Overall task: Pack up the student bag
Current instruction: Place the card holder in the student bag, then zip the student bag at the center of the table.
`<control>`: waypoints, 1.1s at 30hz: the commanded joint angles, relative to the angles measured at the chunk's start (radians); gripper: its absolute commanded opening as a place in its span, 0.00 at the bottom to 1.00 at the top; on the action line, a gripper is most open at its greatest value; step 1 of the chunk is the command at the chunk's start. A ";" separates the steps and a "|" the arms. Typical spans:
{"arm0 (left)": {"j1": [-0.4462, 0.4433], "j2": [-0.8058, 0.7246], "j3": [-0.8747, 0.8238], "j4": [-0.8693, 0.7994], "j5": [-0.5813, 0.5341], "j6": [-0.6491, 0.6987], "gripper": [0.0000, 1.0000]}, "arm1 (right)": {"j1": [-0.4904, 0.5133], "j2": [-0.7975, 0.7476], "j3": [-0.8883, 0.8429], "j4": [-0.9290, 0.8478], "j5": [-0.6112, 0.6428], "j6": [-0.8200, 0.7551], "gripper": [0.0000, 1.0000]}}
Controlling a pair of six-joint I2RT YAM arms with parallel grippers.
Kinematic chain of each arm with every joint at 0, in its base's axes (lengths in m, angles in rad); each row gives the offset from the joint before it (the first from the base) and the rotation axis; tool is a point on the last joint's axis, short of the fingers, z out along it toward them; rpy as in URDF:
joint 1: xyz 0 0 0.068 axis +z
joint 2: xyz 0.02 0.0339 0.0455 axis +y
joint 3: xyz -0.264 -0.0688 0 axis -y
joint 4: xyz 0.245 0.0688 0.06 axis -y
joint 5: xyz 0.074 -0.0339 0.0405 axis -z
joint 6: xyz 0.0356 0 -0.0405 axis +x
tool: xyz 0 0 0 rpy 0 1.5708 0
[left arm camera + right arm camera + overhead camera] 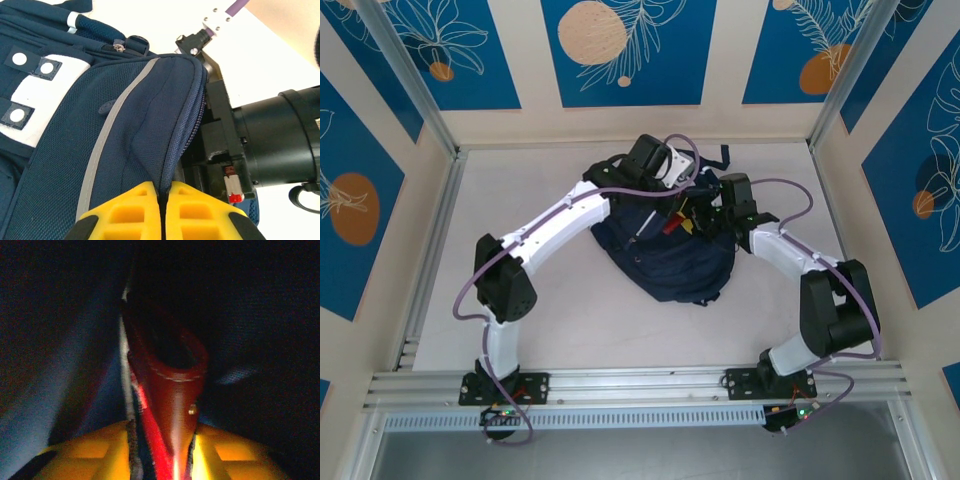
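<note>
left wrist: student bag [75, 150] rim is clamped between left gripper [161, 200] fingers. a red item [170, 375] is seen between right gripper [162, 435] fingers; grasp cannot be told.

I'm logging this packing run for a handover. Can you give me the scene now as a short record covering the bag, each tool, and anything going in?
bag: student bag, dark navy, lying on the table between both arms
left: left tool shut, pinching the zippered edge of the bag's opening
right: right tool reaching into the bag's dark interior
item: red item with a stitched seam and a small stud, sitting between the right jaws
unclear: whether the right jaws grip the item or are releasing it
</note>
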 commanded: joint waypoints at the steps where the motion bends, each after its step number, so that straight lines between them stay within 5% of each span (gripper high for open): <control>1: 0.019 -0.012 0.065 0.082 0.054 -0.045 0.08 | 0.008 -0.053 0.016 -0.007 -0.034 0.007 0.48; 8: 0.033 0.000 0.063 0.063 0.086 -0.071 0.16 | -0.002 -0.287 -0.086 -0.255 0.090 -0.027 0.50; 16: 0.088 -0.087 -0.096 0.100 0.163 -0.158 0.54 | -0.026 -0.520 -0.158 -0.523 0.284 -0.133 0.52; 26: 0.207 -0.385 -0.673 0.290 0.105 -0.145 0.71 | -0.012 -0.474 -0.028 -0.606 0.308 -0.357 0.72; 33: 0.241 -0.468 -0.957 0.449 0.264 -0.076 0.73 | 0.031 -0.383 0.015 -0.523 0.245 -0.423 0.84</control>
